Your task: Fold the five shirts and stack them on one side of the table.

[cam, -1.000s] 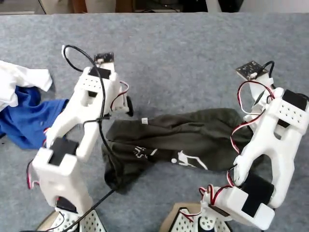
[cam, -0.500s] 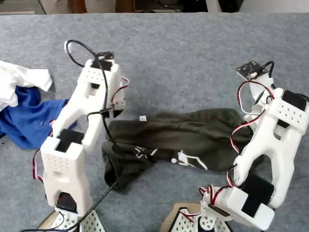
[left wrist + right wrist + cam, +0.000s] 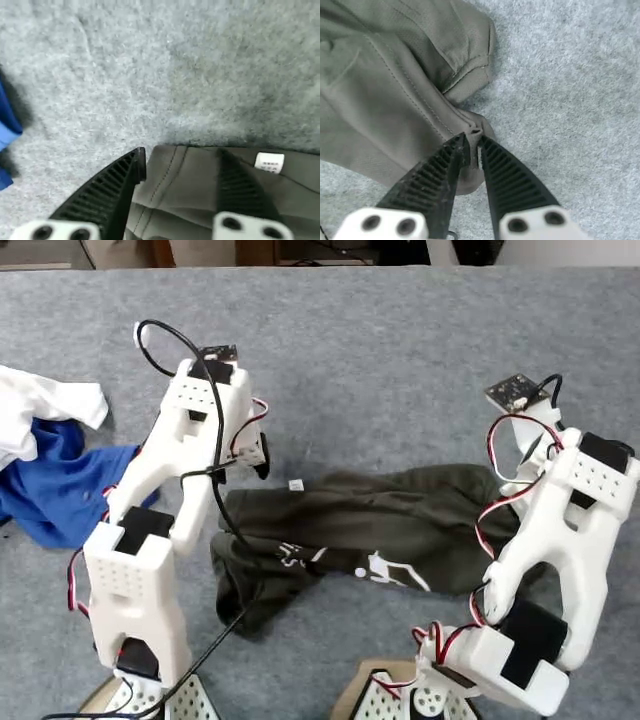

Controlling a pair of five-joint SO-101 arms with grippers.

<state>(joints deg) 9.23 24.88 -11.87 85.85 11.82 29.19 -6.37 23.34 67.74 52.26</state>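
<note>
A dark olive shirt (image 3: 370, 530) lies crumpled across the middle of the grey table. My left gripper (image 3: 181, 160) hovers open over the shirt's far left corner, its fingers straddling the hem near a white tag (image 3: 269, 162). In the high view that left gripper (image 3: 258, 460) sits at the shirt's upper left end. My right gripper (image 3: 472, 142) is shut on a seam fold of the olive shirt (image 3: 385, 85) at its right end, near the sleeve. From above, the right gripper (image 3: 508, 475) is mostly hidden under its arm.
A blue shirt (image 3: 60, 490) and a white shirt (image 3: 40, 405) lie bunched at the table's left edge; the blue shirt (image 3: 6, 135) also shows beside my left gripper. The grey felt table (image 3: 400, 350) runs bare behind the arms.
The left arm has barely moved and its gripper is opening at the shirt's far left corner. The right arm has shifted slightly, still holding the cloth.
</note>
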